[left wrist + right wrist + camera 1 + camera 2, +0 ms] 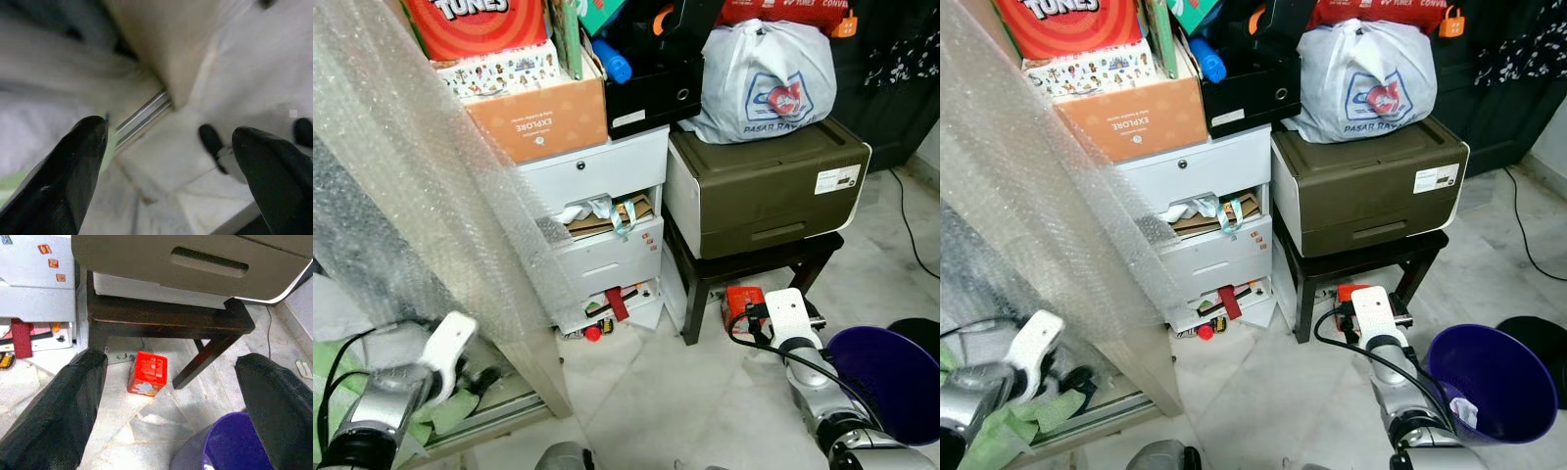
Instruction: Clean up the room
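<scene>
Right tool [171, 396] spread wide — facing red carton [147, 373] under dark stool [171, 320], left tool [171, 171] spread too.

A small red carton [147, 373] stands upright on the pale marble floor under the dark wooden stool [166, 319], near its front legs, printed with white and blue on its face. Just beside the stool on the floor sits a round purple bin [1492, 382], open at the top, with a scrap of white paper [1466, 412] lying inside it.
</scene>
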You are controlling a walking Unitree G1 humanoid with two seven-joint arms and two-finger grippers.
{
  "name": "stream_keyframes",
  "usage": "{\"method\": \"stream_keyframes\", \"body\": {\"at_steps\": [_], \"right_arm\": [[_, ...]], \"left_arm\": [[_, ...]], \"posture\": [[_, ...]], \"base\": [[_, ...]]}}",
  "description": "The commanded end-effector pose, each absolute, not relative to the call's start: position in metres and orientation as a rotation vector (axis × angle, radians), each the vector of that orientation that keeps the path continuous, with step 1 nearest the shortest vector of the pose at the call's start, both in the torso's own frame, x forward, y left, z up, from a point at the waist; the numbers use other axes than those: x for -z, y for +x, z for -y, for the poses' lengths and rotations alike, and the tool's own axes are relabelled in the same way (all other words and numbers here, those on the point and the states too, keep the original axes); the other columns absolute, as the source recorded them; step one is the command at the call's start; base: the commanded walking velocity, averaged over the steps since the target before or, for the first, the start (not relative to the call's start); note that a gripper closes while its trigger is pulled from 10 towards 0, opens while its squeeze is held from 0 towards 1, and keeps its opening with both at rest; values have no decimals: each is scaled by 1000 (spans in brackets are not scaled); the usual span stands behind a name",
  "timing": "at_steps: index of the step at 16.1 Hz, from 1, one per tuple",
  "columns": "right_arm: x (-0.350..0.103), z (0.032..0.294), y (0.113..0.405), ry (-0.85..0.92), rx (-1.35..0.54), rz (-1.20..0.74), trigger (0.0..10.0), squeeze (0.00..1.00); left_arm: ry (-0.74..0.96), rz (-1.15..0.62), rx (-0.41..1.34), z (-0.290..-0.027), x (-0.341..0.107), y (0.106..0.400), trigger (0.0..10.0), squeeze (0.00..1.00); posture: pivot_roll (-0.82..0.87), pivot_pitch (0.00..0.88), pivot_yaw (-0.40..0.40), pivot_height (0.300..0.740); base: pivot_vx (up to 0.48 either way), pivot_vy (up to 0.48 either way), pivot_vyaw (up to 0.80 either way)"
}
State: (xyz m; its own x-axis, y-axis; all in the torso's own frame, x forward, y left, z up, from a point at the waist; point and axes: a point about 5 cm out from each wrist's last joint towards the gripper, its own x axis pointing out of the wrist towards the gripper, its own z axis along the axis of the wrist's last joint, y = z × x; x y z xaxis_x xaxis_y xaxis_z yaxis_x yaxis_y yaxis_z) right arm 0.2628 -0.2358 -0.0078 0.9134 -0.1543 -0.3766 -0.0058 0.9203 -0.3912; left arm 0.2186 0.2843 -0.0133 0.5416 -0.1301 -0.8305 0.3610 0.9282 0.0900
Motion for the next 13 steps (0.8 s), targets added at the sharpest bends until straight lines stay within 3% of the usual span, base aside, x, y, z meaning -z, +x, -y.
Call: {"method": "stream_keyframes", "body": {"at_steps": [1,7,11,13], "right_arm": [[17,234,255,-385,78,-469,10000,0],[41,228,232,-364,62,-629,10000,0],[56,229,215,-358,54,-755,10000,0],[59,229,210,-402,22,-790,10000,0]], "left_arm": [[315,-989,210,-301,18,212,10000,0],[305,-982,-96,-297,37,209,10000,0],[207,-961,-300,-296,44,202,10000,0],[165,-986,-318,-283,55,194,10000,0]], "posture": [[54,14,62,740],[5,0,45,740],[4,0,26,740],[0,0,18,740]], "base": [[0,0,0],[0,0,0],[0,0,0],[0,0,788]]}}
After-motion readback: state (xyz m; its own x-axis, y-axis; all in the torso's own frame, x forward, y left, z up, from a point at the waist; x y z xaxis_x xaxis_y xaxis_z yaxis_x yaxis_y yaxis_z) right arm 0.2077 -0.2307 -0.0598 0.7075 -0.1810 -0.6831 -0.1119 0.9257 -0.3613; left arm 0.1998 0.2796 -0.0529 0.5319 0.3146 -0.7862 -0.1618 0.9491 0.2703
